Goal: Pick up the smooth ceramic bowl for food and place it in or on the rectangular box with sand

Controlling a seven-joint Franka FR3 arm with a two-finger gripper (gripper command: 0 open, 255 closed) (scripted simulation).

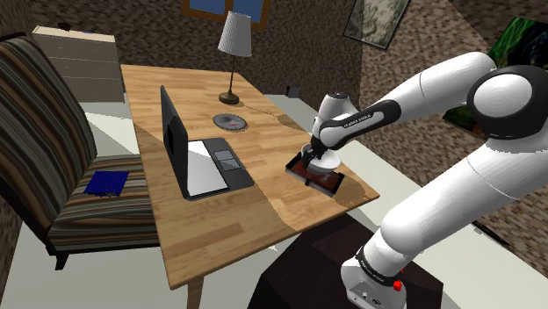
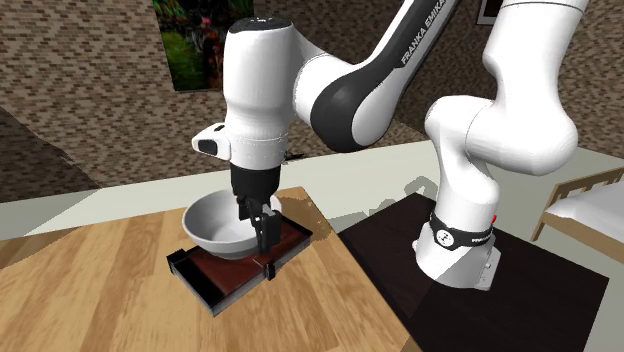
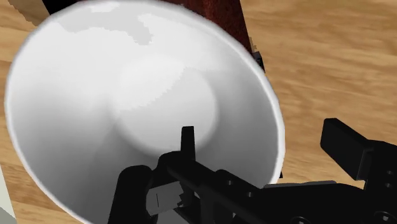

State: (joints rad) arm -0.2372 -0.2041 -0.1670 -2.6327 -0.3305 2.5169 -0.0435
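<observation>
The jaws stand apart, straddling the rim of the white bowl [image 3: 127, 95]. One finger [image 3: 188, 139] reaches down inside it and the other [image 3: 347, 145] hangs outside, with a strip of wooden tabletop [image 2: 100, 290] showing between that outer finger and the rim, so the bowl is not clasped. It sits upright directly beneath the jaws, resting in the shallow dark box [image 2: 190, 265], whose reddish-brown filling shows just beside the bowl's foot. The box lies flat on the tabletop under the jaws, near the edge closest to the robot's stand [image 2: 520, 290]. Well apart from the jaws, farther along the tabletop, stand an open laptop [image 1: 202, 154] and a table lamp [image 1: 234, 53].
</observation>
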